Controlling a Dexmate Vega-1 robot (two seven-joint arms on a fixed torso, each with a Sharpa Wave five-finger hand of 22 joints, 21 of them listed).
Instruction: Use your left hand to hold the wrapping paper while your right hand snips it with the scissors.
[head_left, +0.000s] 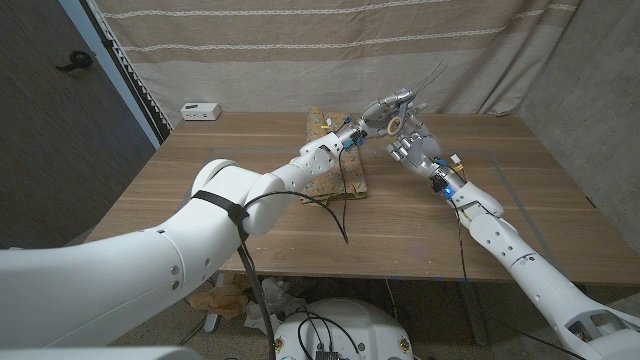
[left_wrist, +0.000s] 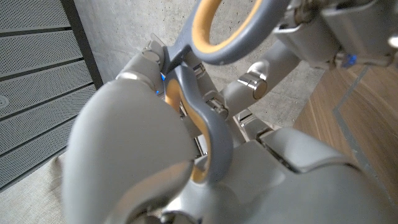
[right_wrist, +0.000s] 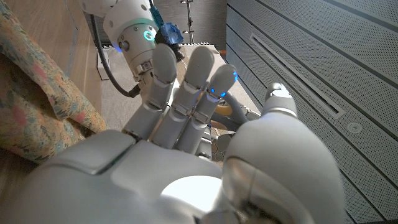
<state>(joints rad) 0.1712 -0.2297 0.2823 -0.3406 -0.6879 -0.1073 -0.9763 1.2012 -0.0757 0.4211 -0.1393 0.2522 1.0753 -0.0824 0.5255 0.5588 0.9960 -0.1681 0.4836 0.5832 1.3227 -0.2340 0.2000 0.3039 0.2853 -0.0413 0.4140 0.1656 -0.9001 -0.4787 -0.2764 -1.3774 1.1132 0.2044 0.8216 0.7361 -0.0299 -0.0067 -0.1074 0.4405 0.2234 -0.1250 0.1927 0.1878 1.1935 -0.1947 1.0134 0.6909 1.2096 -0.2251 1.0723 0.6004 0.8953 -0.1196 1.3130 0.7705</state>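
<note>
Scissors (head_left: 400, 98): one pair, raised above the far middle of the worktop (head_left: 200, 200), blades pointing up and to the robot's right, long axis slanted.
Left hand (head_left: 380, 112): it grips the scissors at the grey and orange handles.
Right hand (head_left: 412, 150): fingers partly curled and close together, it holds nothing, just beside the handles.
Wrapping paper (head_left: 335, 160): one patterned sheet, lying under the left arm.
White box (head_left: 200, 110): one, at the far left corner.

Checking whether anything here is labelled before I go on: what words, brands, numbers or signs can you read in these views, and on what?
None can be read.
White box at the table's far left corner: any marking is too small to tell.
Scissors, grey and orange handles: no lettering visible.
Wrapping paper: a coloured pattern, no words.
</note>
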